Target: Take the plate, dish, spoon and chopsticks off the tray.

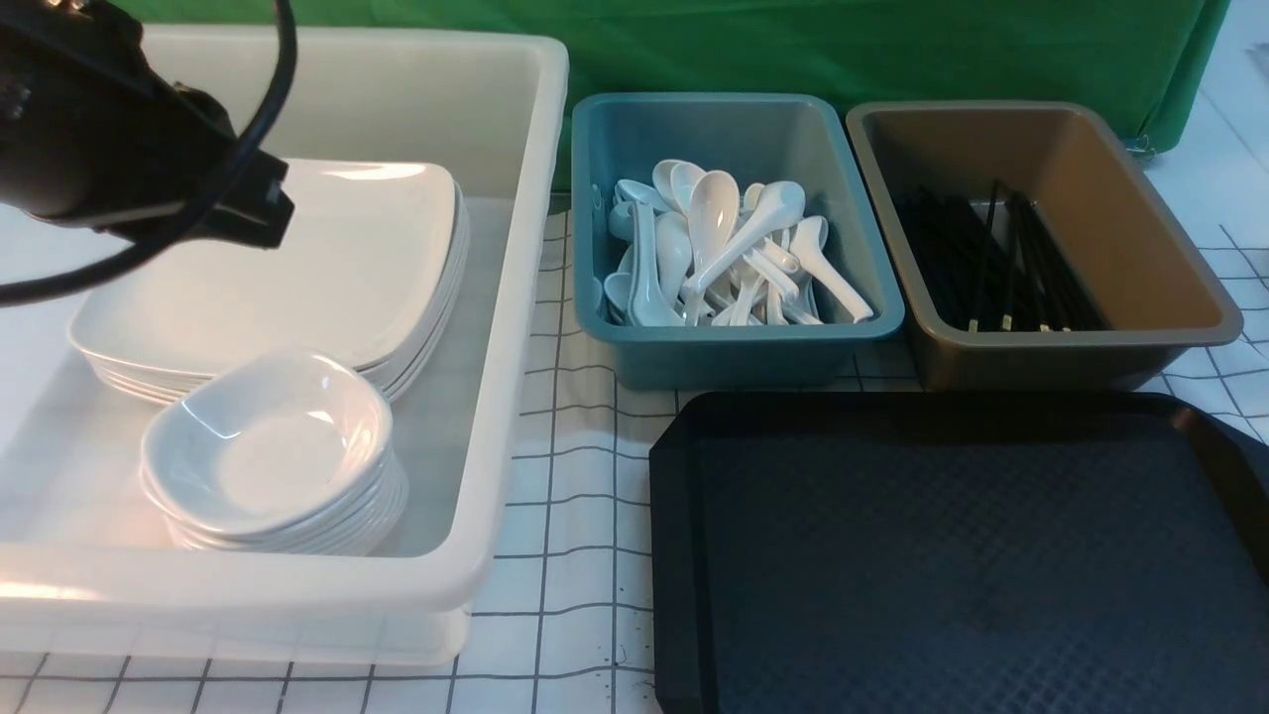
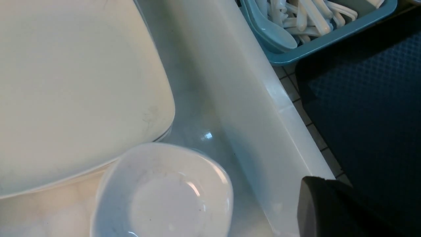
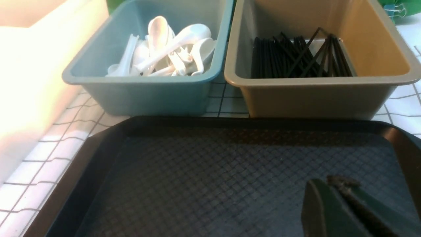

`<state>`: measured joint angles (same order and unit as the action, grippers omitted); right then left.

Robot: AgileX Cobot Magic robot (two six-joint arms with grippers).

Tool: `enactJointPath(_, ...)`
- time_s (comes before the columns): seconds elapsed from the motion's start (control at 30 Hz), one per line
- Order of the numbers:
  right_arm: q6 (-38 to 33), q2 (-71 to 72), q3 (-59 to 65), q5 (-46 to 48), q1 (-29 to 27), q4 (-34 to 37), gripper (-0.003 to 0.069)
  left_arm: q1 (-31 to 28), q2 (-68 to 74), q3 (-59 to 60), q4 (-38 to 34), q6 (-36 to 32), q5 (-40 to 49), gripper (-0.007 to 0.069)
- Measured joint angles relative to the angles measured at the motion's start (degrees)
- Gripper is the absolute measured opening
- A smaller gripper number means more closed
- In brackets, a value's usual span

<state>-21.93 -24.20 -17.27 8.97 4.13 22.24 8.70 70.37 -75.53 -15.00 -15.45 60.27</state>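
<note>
Since the tray [image 1: 952,555] shows bare, I judge clearing done: plate [image 1: 297,268] and dish [image 1: 268,446] top stacks in the white tub [image 1: 516,327], spoons [image 1: 724,248] and chopsticks [image 1: 991,263] binned by type, both grippers closed, empty.

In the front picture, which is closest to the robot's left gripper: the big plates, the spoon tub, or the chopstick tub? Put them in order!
From the left gripper:
1. Stack of plates, just under it in the white bin.
2. Teal tub of spoons, middle.
3. Brown tub of chopsticks, far right.
</note>
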Motion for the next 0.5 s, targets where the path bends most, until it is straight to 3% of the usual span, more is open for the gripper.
enactJointPath(0.5, 0.0, 2.11, 0.15, -0.21, 0.0, -1.99, 0.0097, 0.0, 0.0, 0.0, 1.3, 0.34, 0.0, 0.0)
